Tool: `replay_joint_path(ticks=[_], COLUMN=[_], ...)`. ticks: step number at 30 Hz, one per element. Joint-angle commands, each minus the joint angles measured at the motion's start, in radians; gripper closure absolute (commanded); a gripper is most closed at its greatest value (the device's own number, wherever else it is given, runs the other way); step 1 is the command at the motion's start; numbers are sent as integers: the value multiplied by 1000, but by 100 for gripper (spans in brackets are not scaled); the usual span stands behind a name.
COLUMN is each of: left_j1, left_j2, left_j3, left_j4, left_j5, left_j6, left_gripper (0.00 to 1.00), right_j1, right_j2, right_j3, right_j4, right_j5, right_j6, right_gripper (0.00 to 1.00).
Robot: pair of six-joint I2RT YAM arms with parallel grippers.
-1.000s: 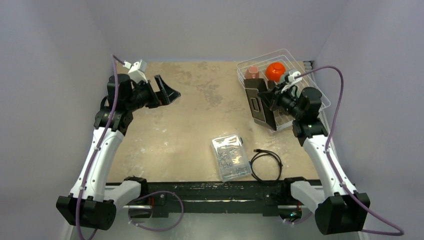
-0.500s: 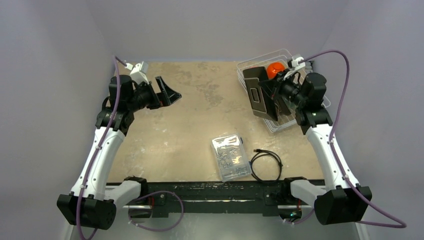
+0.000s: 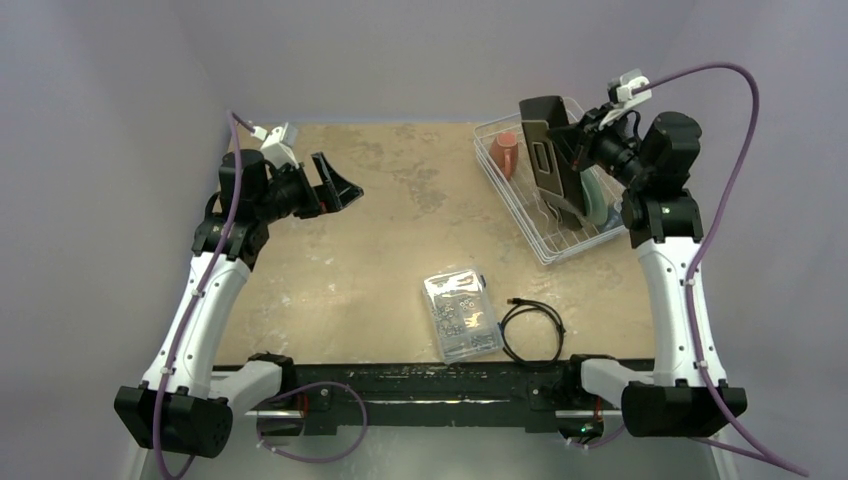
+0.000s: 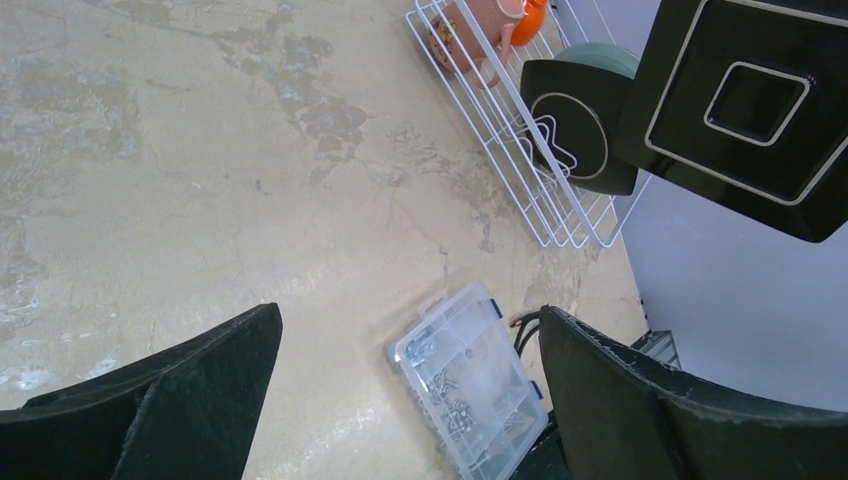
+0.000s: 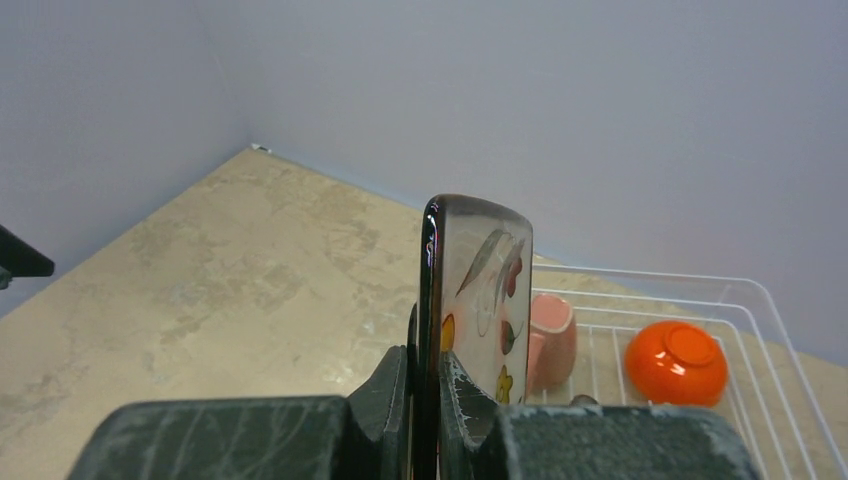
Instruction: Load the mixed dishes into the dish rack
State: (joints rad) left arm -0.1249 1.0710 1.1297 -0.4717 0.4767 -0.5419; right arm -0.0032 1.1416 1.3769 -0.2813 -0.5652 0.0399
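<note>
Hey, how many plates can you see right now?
2. A dark-backed square plate is clamped in the right gripper, over the dish rack; a round green-rimmed plate stands on edge inside it. Others may be hidden behind them.

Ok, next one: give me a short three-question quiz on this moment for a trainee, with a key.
1. True or false: the left gripper holds a dish.
2. What does the right gripper grip? A) a spoon B) the square plate C) a glass
3. Fill in: in the dish rack lie a pink ___ and an orange ___.

Key
1: false, it is open and empty.
2: B, held on edge above the rack.
3: pink cup, orange bowl.
</note>
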Motion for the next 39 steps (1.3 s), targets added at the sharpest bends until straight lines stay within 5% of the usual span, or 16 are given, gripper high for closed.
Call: replay_joint_path(ticks=[1, 14, 19, 39], left_j1=[-1, -1, -1, -1], left_j2=[-2, 16, 22, 47], left_j3=[-8, -13, -13, -16], left_j4=[44, 55, 58, 61], left_j5=[23, 49, 57, 74], left_j6=[-12, -26, -32, -41], left_gripper=[0, 0, 0, 0], right_j1=[-68, -109, -110, -92], right_j2=[-7, 112, 189, 312], right_j3=[85, 66, 140, 125], right_j4=[104, 59, -87, -177], right_j5=[-59, -194, -210, -114], right_j6=[-80, -165, -230, -268], right_gripper=[100, 100, 100, 100])
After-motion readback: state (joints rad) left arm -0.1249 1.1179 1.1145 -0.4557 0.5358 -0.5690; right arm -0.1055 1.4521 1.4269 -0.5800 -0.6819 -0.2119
